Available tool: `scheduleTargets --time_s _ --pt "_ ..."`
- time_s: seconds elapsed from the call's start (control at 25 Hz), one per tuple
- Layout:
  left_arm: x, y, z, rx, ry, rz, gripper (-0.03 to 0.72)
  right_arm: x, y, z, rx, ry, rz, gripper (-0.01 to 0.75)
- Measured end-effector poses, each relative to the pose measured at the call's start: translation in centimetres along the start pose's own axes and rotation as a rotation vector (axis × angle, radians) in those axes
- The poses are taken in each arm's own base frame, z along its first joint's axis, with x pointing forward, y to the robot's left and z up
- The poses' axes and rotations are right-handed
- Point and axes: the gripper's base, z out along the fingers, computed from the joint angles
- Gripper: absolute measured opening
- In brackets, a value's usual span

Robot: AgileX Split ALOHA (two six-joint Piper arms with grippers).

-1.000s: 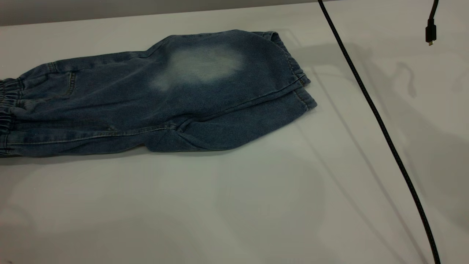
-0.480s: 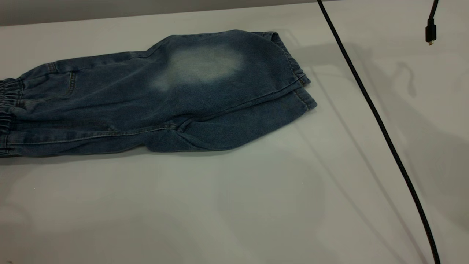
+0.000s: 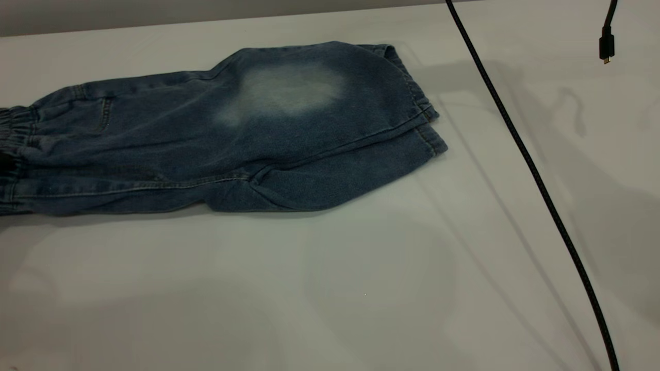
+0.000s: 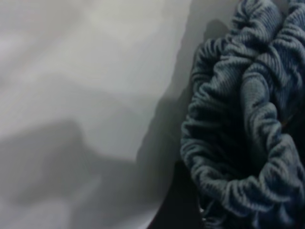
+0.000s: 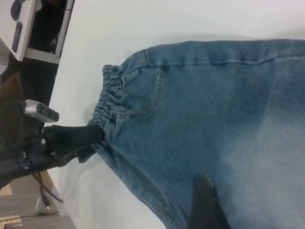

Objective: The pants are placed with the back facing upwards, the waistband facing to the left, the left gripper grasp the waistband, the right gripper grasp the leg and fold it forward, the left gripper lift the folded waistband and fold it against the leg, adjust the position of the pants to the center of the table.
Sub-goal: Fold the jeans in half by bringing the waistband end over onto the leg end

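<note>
- Pants (image 3: pixel 232 139) lie flat on the table (image 3: pixel 309 288), folded lengthwise so one leg covers the other. They sit toward the far left of the exterior view.
- The waistband (image 3: pixel 13 129) is at that view's left edge and partly cut off by it. The hems (image 3: pixel 420 118) point right, the lower one sticking out slightly past the upper.
- The leg (image 3: pixel 289 93) with the pale faded oval is on top, and a back pocket (image 3: pixel 87 116) shows near the waistband.
- The left gripper (image 5: pixel 94 136), seen from the right wrist camera as a matte black claw, is open at the waistband (image 5: pixel 108 102), at the end of the band nearer the fold. The cloth there is not pinched between its tips.
- The left wrist view is filled at one side by the ruched waistband (image 4: pixel 238 143), bunched into thick folds close to the lens, with the bare table (image 4: pixel 86 71) beside it. A dark shape sits under the folds, but I cannot tell what it is.
- The right gripper (image 5: pixel 206 205) shows only as one dark part above the denim, over the middle of the pants (image 5: pixel 228 119). I cannot tell whether it is released or clenched, but it does not touch the cloth.
- A black cable (image 3: pixel 536 180) runs across the table well right of the hems, from the far edge to the near one.
- A small black plug (image 3: pixel 606 49) hangs at the exterior view's upper right, apart from the pants.
- Neither arm shows clearly in the exterior view.
</note>
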Motion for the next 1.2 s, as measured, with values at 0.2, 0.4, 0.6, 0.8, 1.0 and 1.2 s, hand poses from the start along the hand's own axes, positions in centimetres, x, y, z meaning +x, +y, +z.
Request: scheduleTargets --time_s 0.2,0.4,0.6,0.8,1.0,1.2 --pt "-0.3 0.1 0.1 -0.021 -0.004 -0.004 0.554 0.0 0.0 0.0 0.0 0.002 0.0 0.381" --pt "-0.3 0.7 0.1 -0.087 -0.006 0.01 0.355 0.0 0.0 0.0 -0.002 0.004 0.0 0.381" --pt "-0.4 0.9 0.1 -0.109 -0.005 0.022 0.181 0.0 0.0 0.0 -0.002 0.005 0.0 0.381" --pt "-1.0 0.7 -0.2 -0.12 -0.026 0.044 0.181 0.4 0.5 0.5 -0.015 0.033 -0.007 0.381" --pt "-2.1 -1.1 -1.7 -0.112 -0.093 0.1 0.181 1.4 2.1 3.3 -0.041 0.082 -0.025 0.381" --pt "-3.1 -3.7 -3.8 -0.068 -0.173 0.154 0.181 3.6 2.9 8.3 -0.058 0.146 -0.024 0.381"
